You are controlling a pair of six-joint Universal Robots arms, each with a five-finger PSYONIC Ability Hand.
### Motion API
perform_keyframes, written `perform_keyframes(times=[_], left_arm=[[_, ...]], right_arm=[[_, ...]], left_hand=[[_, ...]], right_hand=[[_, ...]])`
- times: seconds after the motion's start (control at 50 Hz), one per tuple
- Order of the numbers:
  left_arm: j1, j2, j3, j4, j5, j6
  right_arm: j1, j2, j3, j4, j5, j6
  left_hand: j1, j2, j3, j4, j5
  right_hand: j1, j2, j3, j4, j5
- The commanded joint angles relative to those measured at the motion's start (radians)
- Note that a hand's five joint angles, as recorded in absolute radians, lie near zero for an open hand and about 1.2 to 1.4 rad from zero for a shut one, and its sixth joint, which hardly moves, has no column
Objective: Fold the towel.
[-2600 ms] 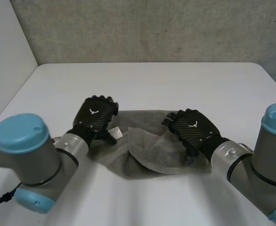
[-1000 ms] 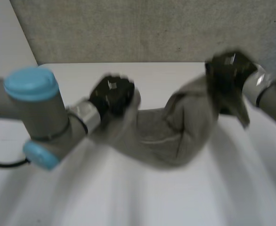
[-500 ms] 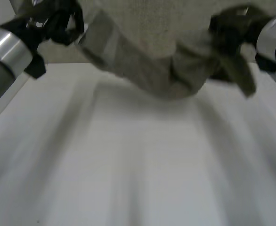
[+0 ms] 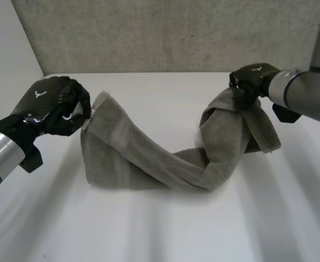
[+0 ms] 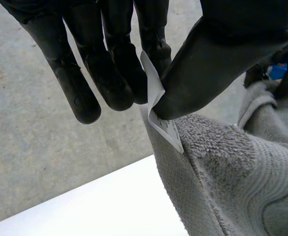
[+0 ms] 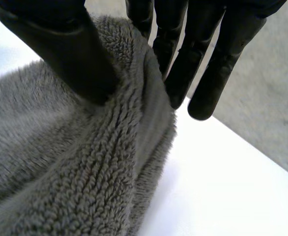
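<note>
Grey terry towel (image 4: 149,158) hangs slung between the two hands, raised at both ends. Its middle sags and appears to rest on the white table (image 4: 160,234). The cloth is twisted and bunched, not flat.

Left hand (image 4: 53,106): thumb and fingers pinch the white care label (image 5: 159,115) at one corner of the towel. The hold looks to be mostly on the label, with little cloth in it.

Right hand (image 4: 253,79): thumb pressed toward the fingers, with a thick bunch of the towel's other end clamped between. A loose flap droops beside it.

Progress, as judged: no fold is made yet, and no edges are aligned.

Remaining: spread the towel flat, bring one half over the other, and smooth it.

Risk: the label pinch may slip under the towel's weight.
</note>
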Motion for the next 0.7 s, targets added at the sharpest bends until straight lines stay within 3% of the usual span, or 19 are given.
perform_keyframes(times=[0.02,0.12,0.18,0.26,0.42,0.54,0.7], left_arm=[[0.005,-0.003,-0.049,-0.008,0.001,0.0],[0.0,0.0,-0.061,-0.008,0.001,0.0],[-0.001,0.001,-0.057,-0.008,0.001,0.0],[0.0,0.004,-0.041,-0.007,-0.002,0.005],[0.014,0.007,0.026,0.002,-0.011,-0.004],[0.002,-0.023,0.097,-0.004,-0.011,-0.007],[-0.089,-0.2,0.239,-0.047,-0.015,0.0]], right_arm=[[-0.013,0.16,-0.117,-0.009,0.149,-0.051],[-0.026,0.13,-0.111,-0.034,0.131,-0.022],[-0.032,0.061,-0.085,-0.034,0.091,0.013],[-0.041,-0.059,0.032,-0.042,0.016,0.015],[-0.038,-0.241,0.3,-0.118,-0.079,0.007],[-0.026,-0.286,0.365,-0.212,-0.07,0.003],[0.053,-0.228,0.336,-0.256,-0.063,-0.091]], left_hand=[[0.136,0.06,0.061,0.04,0.083],[0.116,0.04,0.041,0.019,0.063],[-0.01,-0.086,-0.086,-0.107,-0.064],[-0.373,-0.449,-0.449,-0.47,-0.427],[-0.738,-0.814,-0.813,-0.834,-0.791],[-0.765,-0.841,-0.84,-0.861,-0.818],[-0.762,-0.838,-0.837,-0.858,-0.815]], right_hand=[[-0.76,-0.781,-0.772,-0.784,-0.791],[-0.76,-0.781,-0.772,-0.784,-0.791],[-0.76,-0.781,-0.772,-0.784,-0.791],[-0.76,-0.781,-0.772,-0.784,-0.791],[-0.76,-0.781,-0.772,-0.784,-0.791],[-0.76,-0.781,-0.772,-0.784,-0.791],[-0.76,-0.781,-0.772,-0.784,-0.791]])
